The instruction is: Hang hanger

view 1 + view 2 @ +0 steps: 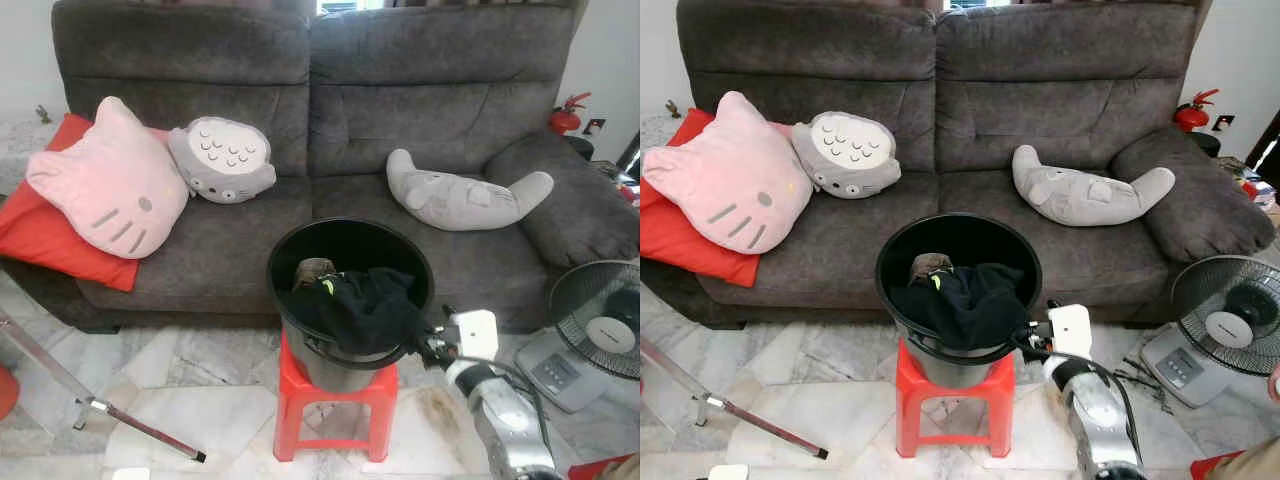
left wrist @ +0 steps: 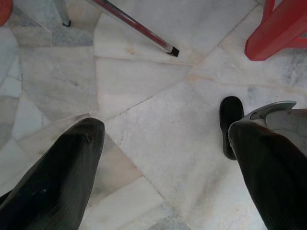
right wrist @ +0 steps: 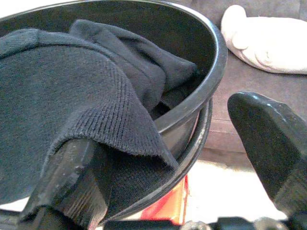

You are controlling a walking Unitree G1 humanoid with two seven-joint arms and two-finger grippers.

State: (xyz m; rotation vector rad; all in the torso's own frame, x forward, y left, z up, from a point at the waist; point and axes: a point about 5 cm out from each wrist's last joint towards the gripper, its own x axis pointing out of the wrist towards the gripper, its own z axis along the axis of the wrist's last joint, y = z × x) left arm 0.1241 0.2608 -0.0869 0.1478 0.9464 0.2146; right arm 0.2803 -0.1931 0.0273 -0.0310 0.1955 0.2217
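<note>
Right gripper (image 3: 158, 158), fingers spread wide, straddling soft black knitted garment (image 3: 62, 105) draping over round black plastic bucket's (image 3: 211, 72) near right rim; likely light, limp, bunching easily.

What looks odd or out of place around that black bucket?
The black bucket sits on a small red stool before the sofa. A dark garment spills over its rim instead of lying inside. The right gripper is at that edge, fingers open.

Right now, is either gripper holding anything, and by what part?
No. The right gripper is open at the hanging edge of the dark garment; the left gripper is open over the floor.
</note>
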